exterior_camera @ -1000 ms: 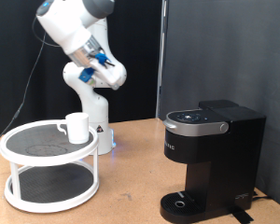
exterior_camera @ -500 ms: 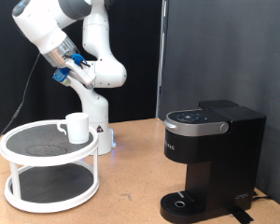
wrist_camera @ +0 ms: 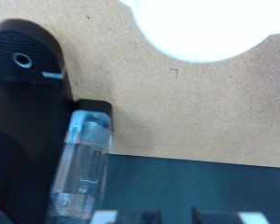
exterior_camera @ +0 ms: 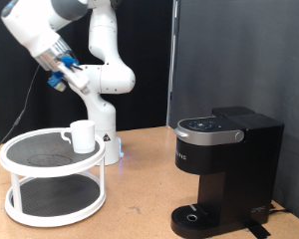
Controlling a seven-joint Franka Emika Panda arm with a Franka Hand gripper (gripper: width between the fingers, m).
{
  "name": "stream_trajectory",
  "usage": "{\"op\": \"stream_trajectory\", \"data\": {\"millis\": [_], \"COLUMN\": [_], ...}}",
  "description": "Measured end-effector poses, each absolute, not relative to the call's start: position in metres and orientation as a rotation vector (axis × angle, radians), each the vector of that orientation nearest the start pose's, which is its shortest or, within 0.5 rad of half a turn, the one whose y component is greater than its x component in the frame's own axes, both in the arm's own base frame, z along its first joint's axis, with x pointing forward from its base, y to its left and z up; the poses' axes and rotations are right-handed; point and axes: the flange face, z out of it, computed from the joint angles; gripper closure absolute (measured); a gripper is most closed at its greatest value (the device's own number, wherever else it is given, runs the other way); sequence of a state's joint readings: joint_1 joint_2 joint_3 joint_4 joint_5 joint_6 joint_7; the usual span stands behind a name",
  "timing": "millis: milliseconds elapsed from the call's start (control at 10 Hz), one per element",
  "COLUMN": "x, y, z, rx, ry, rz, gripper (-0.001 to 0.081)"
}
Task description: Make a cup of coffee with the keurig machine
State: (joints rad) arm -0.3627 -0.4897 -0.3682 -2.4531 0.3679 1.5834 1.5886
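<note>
The cup (exterior_camera: 82, 134) is a small white mug standing upright on the top tier of a round white two-tier shelf (exterior_camera: 52, 181) at the exterior view's left. The keurig machine (exterior_camera: 224, 169) is a black box with a silver-rimmed top panel at the exterior view's right, with its lid down. My gripper (exterior_camera: 60, 76), with blue parts, hangs high in the air at the exterior view's upper left, well above the cup and holding nothing. The wrist view shows the machine's translucent water tank and the brown tabletop; the machine shows clearly at the left there, but the cup does not.
The arm's white base (exterior_camera: 105, 129) stands just behind the shelf. A brown tabletop (exterior_camera: 140, 199) lies between the shelf and the machine. A black curtain (exterior_camera: 239, 60) hangs behind. A bright white rounded shape (wrist_camera: 205, 23) shows in the wrist view.
The arm has swung towards the exterior view's left, carrying the gripper from above the base to above the shelf's far side. The cup and machine have not moved.
</note>
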Motion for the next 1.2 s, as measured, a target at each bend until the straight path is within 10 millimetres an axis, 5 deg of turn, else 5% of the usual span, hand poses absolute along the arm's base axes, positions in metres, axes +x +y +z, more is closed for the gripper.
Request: {"op": "stream_trajectory", "data": {"millis": [500,1000,1100,1200], "x": [0.267,0.269,0.268,0.267], "y": [-0.27,-0.279,-0.277,-0.275], "z": [0.448,0.415,0.404,0.392], "rx": [-1.015,-1.012,-0.998,-0.988], "ry": [2.502,2.568,2.578,2.586], "rz": [0.795,0.697,0.675,0.661], "gripper": [0.0806,0.0806,0.0711,0.0711]}}
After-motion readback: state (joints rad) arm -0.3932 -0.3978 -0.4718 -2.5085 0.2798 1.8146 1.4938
